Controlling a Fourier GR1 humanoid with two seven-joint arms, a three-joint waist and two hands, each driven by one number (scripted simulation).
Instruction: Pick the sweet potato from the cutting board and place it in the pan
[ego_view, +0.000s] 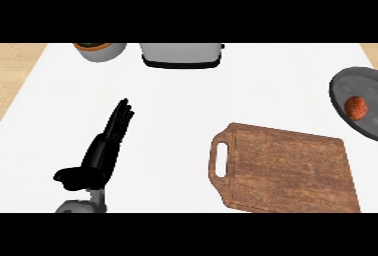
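- Sweet potato lies in the pan at far right; the cutting board is bare.
- Left hand is held above the worktop, fingers straight, holding nothing; right hand unseen.
- Placing looks done; nothing further seems needed.

From my end the sweet potato is a small reddish-orange lump sitting inside the pan, close to the right edge of the view. The pan is a dark grey round thing, partly cut off by that edge. The cutting board is brown wood grain with a handle slot on its left side, lying flat on the white counter just below-left of the pan, nothing on it.
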